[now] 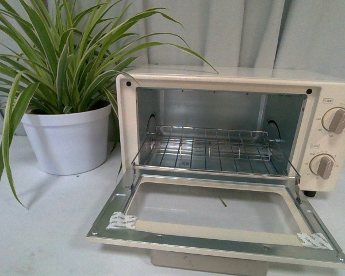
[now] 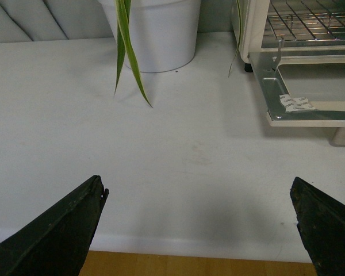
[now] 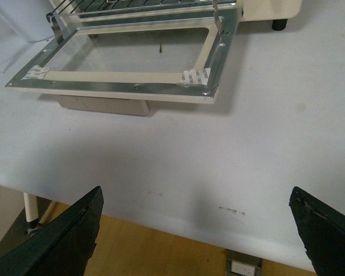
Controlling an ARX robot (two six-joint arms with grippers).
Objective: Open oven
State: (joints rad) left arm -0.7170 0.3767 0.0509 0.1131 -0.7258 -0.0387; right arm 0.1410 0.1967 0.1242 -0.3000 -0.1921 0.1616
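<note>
Cream-white, the oven (image 1: 236, 132) fills the centre and right of the front view on the table (image 1: 46, 218), its door (image 1: 218, 224) folded fully down — the task looks done. Both grippers — left (image 2: 198, 224), right (image 3: 195, 230) — have jaws spread wide, holding nothing.

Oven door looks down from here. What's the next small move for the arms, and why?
Probably none beyond holding both arms back. The oven door already lies folded down flat, with the wire rack exposed. The left claw and right claw are both open, empty and over bare table, clear of the door.
</note>
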